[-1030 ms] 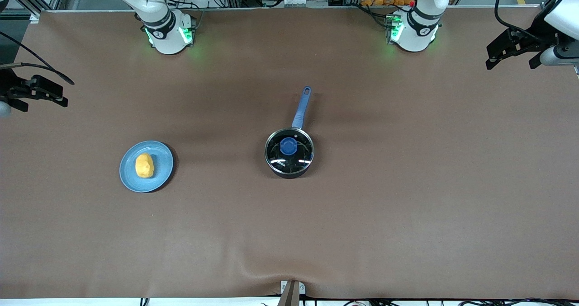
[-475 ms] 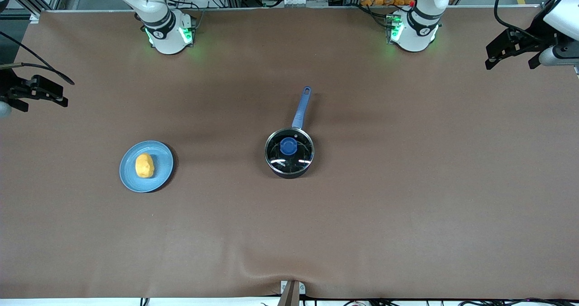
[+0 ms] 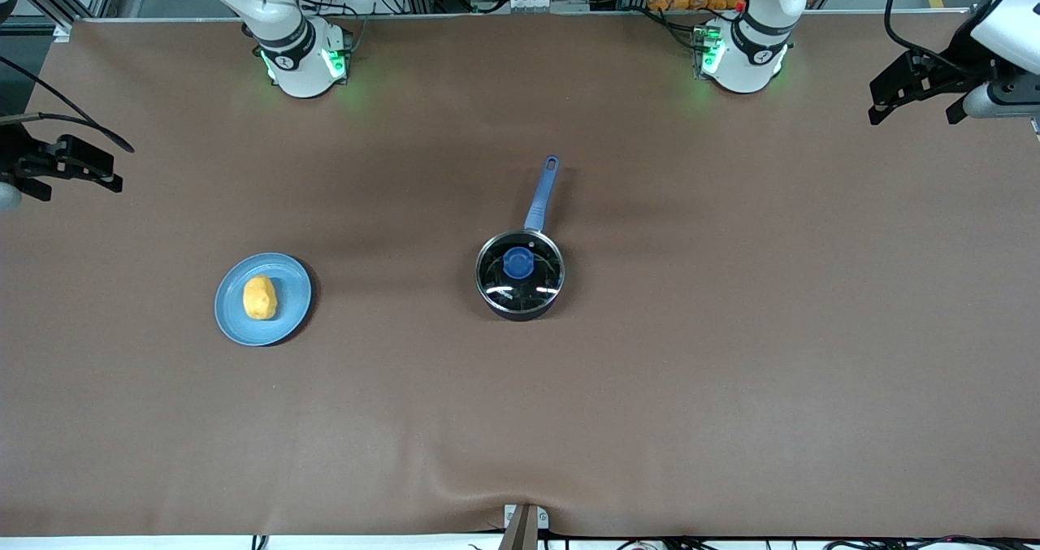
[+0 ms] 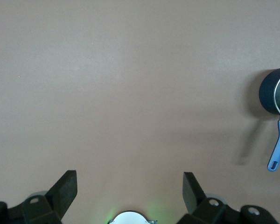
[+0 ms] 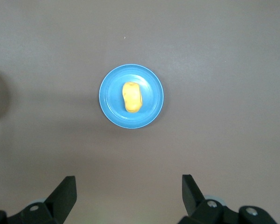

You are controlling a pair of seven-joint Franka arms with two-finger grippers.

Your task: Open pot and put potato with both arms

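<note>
The black pot (image 3: 520,288) stands mid-table with its blue handle (image 3: 542,192) pointing toward the robots' bases. The glass lid with a blue knob (image 3: 518,262) sits on it. The yellow-orange potato (image 3: 259,297) lies on a light-blue plate (image 3: 288,290) toward the right arm's end. My left gripper (image 3: 914,111) is open and empty, high over the left arm's end; its wrist view (image 4: 129,186) shows part of the pot (image 4: 273,93). My right gripper (image 3: 73,178) is open and empty, high over the right arm's end; its wrist view (image 5: 129,189) shows the potato (image 5: 132,97) on the plate (image 5: 151,100).
A brown mat (image 3: 731,331) covers the whole table. The two arm bases (image 3: 305,62) (image 3: 743,58) glow green along the edge farthest from the front camera. A small bracket (image 3: 524,521) sits at the nearest edge.
The left gripper has not moved. The pot, lid, plate, potato and right gripper have not moved.
</note>
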